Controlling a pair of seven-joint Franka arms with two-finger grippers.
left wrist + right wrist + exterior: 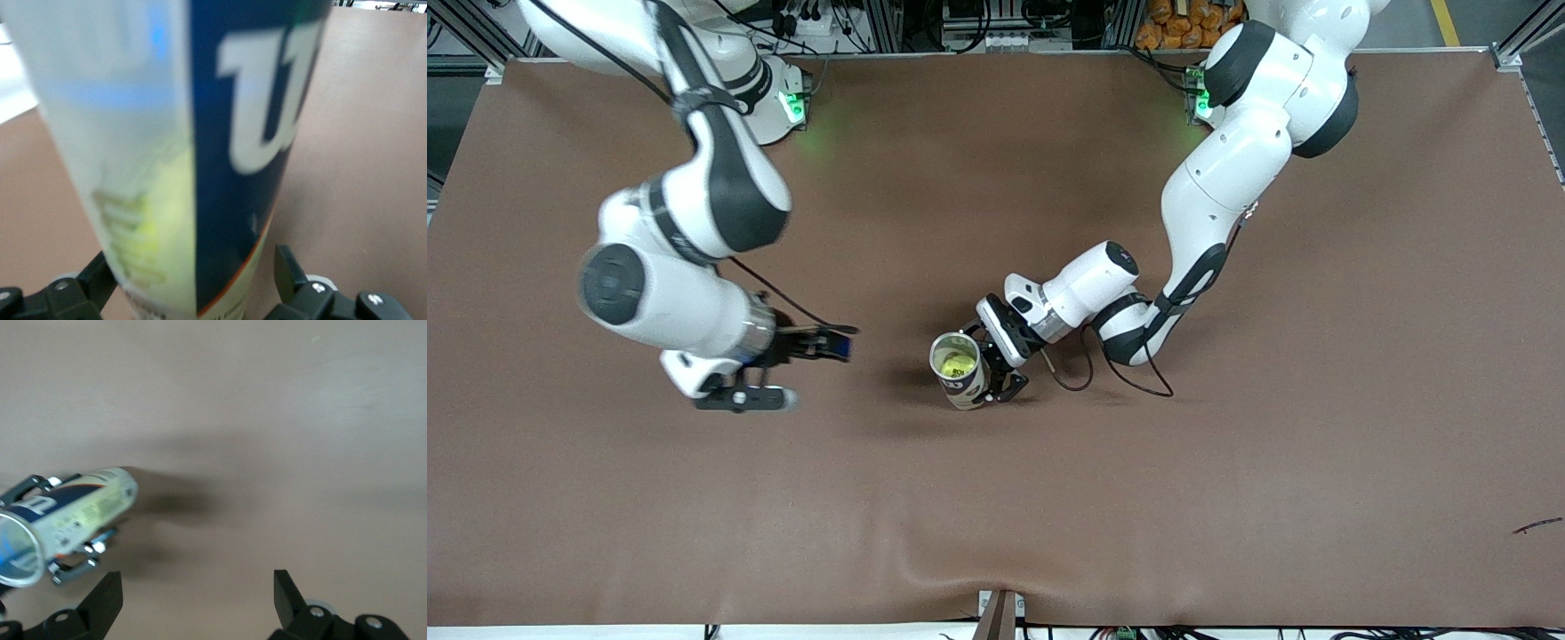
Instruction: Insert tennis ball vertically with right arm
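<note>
A tennis ball can with a blue label stands upright near the table's middle. A yellow tennis ball lies inside it, seen through its open top. My left gripper is low at the table with its fingers on either side of the can. In the left wrist view the can fills the frame, and one finger stands clear of its wall, so the left gripper is open. My right gripper hovers open and empty beside the can, toward the right arm's end. The right wrist view shows the can at the picture's left edge.
Brown cloth covers the whole table, with a ripple at the front edge. A small dark scrap lies near the front corner at the left arm's end. The left arm's cable loops down onto the cloth.
</note>
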